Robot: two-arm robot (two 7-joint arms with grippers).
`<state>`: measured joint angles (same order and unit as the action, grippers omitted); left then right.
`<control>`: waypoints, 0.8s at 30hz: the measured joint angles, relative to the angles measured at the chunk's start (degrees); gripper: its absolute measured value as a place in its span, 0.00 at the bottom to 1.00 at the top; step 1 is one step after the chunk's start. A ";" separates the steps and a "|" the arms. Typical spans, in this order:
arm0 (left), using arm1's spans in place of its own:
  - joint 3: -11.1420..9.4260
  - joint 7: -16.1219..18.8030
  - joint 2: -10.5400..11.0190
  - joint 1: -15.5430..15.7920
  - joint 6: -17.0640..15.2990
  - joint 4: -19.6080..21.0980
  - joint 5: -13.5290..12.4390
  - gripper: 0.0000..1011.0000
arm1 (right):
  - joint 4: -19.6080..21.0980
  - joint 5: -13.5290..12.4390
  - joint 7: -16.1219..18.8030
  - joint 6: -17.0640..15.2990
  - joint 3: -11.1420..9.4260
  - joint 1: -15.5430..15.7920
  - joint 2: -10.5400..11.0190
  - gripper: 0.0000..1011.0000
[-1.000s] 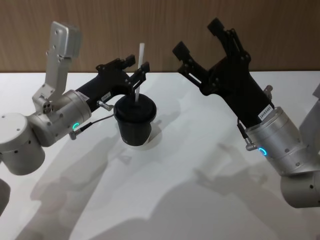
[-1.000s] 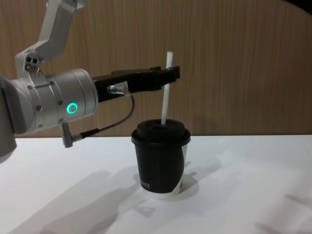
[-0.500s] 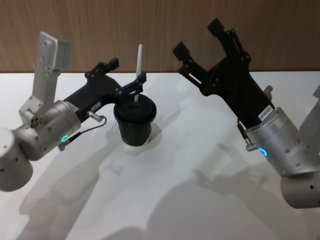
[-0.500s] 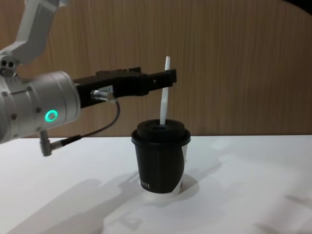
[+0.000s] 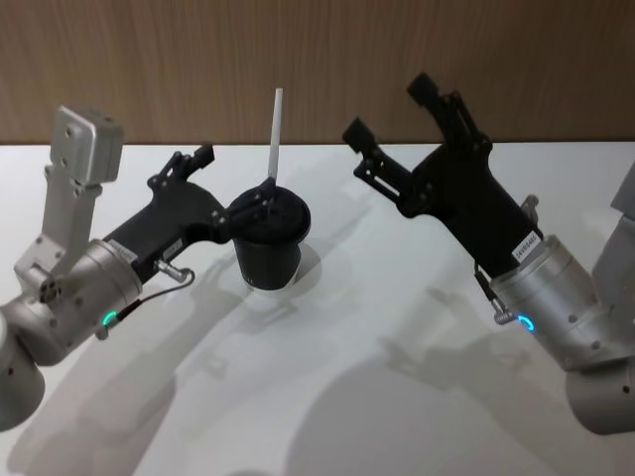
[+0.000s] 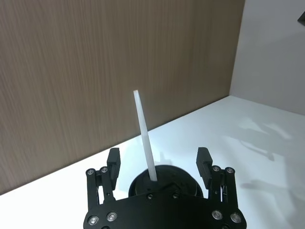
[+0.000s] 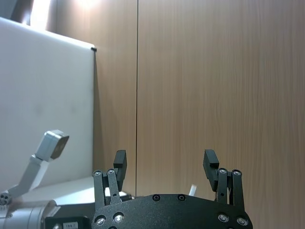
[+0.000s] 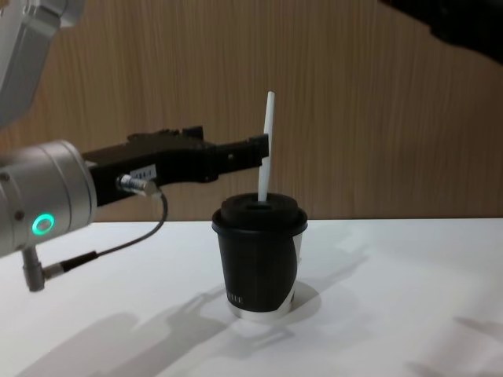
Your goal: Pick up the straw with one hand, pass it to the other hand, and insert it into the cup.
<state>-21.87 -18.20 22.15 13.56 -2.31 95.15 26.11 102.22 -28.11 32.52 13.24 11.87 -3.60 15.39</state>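
Observation:
The black cup (image 5: pixel 267 248) (image 8: pixel 259 263) stands on the white table (image 5: pixel 377 337) with its domed lid (image 6: pixel 164 174) on. The white straw (image 5: pixel 274 139) (image 8: pixel 266 145) (image 6: pixel 144 136) stands nearly upright in the lid, held by nothing. My left gripper (image 5: pixel 233 175) (image 6: pixel 158 158) (image 8: pixel 228 151) is open just left of the cup above lid height, one finger on each side of the straw without touching it. Raised to the right of the cup, my right gripper (image 5: pixel 389 107) (image 7: pixel 165 160) is open and holds nothing.
A wooden wall (image 5: pixel 327 50) runs along the table's far edge. The left arm's black cable (image 8: pixel 118 243) hangs under its wrist. Bare table (image 8: pixel 409 314) spreads to the front and right of the cup.
My left gripper let go of the straw, opened wide, and drew back to the left and lower. The straw stayed standing in the cup. The right arm barely shifted.

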 joint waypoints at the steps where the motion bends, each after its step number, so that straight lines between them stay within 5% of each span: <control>1: 0.04 0.14 0.02 -0.24 0.09 0.12 -0.11 0.99 | 0.01 0.01 -0.06 -0.18 -0.01 0.15 0.17 0.99; 24: 0.51 1.97 -1.48 -4.44 4.17 0.79 -2.49 0.99 | 0.00 0.37 -0.98 -2.92 -0.32 2.62 3.07 0.99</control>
<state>-21.36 -16.23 20.67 9.12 1.86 95.94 23.62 102.22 -27.74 31.54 10.33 11.54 -0.98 18.46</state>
